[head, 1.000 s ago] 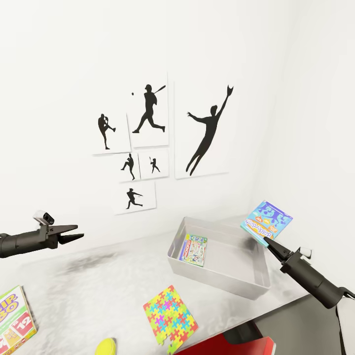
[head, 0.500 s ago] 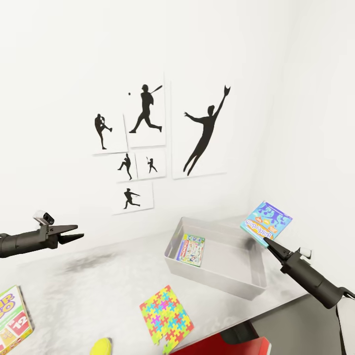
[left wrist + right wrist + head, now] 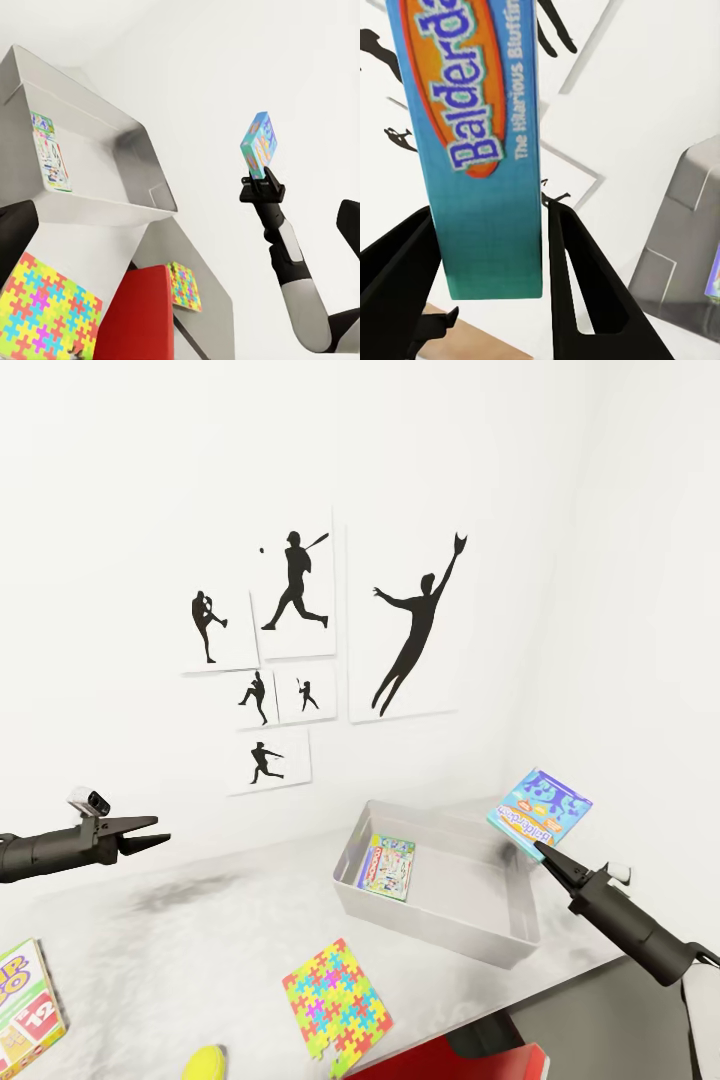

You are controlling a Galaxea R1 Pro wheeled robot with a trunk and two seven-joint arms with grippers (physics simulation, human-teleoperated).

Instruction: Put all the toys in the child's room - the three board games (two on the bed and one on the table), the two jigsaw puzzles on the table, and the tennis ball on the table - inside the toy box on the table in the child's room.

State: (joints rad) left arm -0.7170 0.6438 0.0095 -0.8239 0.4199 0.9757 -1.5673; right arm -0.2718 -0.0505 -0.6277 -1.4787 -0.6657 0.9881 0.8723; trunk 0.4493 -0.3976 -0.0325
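Blue game point(image 3: 541, 811) being gripped edgewise by right gripper point(image 3: 541, 847), held above toy box point(image 3: 437, 926) far-right rim. Left gripper point(image 3: 150, 833) being kept wide open, empty. Next: lowering into box beside green-edged game point(image 3: 391, 866), release.

Blue-cyan board game point(image 3: 541, 807) with an orange oval logo, pastel multicoloured one point(image 3: 390, 867) seen in the pale grey toy box point(image 3: 500, 938). Jigsaw puzzle point(image 3: 336, 1000) near the table's point(image 3: 200, 950) front edge is patterned red, yellow, green, blue, pink. Tennis ball point(image 3: 208, 1064): yellow-green.
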